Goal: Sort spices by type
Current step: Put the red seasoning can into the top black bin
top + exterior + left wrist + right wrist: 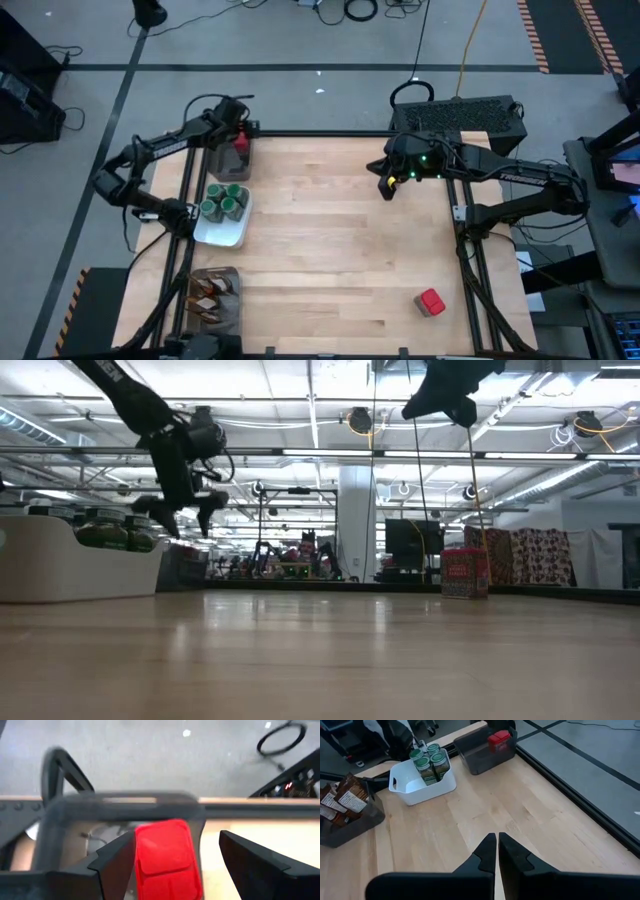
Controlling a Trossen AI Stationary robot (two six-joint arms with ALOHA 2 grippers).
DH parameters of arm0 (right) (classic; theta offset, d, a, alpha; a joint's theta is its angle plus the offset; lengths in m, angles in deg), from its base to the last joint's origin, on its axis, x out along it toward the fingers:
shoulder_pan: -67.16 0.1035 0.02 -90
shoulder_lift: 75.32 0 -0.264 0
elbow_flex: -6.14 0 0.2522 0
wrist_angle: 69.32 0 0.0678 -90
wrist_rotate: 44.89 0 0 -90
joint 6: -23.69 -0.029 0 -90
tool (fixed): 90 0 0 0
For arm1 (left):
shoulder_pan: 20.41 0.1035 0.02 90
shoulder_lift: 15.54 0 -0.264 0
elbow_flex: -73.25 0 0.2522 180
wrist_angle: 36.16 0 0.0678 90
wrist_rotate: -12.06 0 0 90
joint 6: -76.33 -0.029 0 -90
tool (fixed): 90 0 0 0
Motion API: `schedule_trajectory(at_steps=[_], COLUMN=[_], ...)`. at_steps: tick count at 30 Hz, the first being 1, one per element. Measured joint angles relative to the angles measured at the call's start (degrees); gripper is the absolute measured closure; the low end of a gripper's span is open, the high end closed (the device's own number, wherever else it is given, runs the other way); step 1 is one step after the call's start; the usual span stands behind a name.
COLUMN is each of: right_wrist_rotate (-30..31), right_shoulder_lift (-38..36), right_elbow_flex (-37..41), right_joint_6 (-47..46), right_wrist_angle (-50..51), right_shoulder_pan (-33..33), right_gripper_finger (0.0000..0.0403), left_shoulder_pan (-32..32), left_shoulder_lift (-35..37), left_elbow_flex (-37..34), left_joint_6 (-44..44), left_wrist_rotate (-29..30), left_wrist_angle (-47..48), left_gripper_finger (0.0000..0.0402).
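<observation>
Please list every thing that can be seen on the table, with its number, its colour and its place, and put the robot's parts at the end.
red boxes: at least two, red; one loose on the table's near right part, one in the far-left tray.
jars: four, green lids; in the white dish.
sachets: several, brown-orange; in the near-left tray.
white dish: one, white; left edge, between the two trays.
mesh trays: two, grey; far-left and near-left corners.
table: one, light wood.
left gripper: dark, open, over the far-left tray with a red box between its fingers.
right gripper: dark, shut, raised above the table's far middle.
</observation>
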Motion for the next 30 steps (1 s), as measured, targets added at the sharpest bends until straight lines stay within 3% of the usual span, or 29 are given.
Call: schedule_trajectory(at_steps=[10, 16, 18, 22, 27, 30], right_wrist_rotate=[0.0, 0.0, 0.0, 0.4, 9.2, 10.4], right_shoulder_lift=[0.0, 0.6, 0.5, 0.0, 0.1, 0.4], right_elbow_flex=[0.0, 0.0, 0.0, 0.0, 0.0, 0.0], right_joint_6=[0.0, 0.6, 0.6, 0.2, -2.0, -3.4], right_wrist_angle=[-0.1, 2.1, 2.3, 2.5, 8.7, 11.8], right_shoulder_pan=[-0.6, -1.0, -1.5, -3.3, -7.8, -11.3], right_gripper_finger=[0.0403, 0.0403, 0.0403, 0.0403, 0.0403, 0.0403], left_shoulder_pan=[0.0, -3.3, -5.9, -13.6, -23.3, -28.4], left_shoulder_lift=[8.1, 11.6, 12.1, 11.7, 8.4, 6.1], left_elbow_flex=[2.4, 2.7, 2.7, 2.7, 2.7, 2.7], left_joint_6=[-2.6, -8.3, -8.4, -8.5, -10.1, -11.7], left_wrist_rotate=[2.1, -12.1, -16.4, -17.5, -18.2, -19.3], left_wrist_angle=[-0.8, -8.4, -12.3, -19.2, -27.4, -30.0], left_gripper_finger=[0.0111, 0.0111, 0.0111, 0.0111, 0.0111, 0.0111])
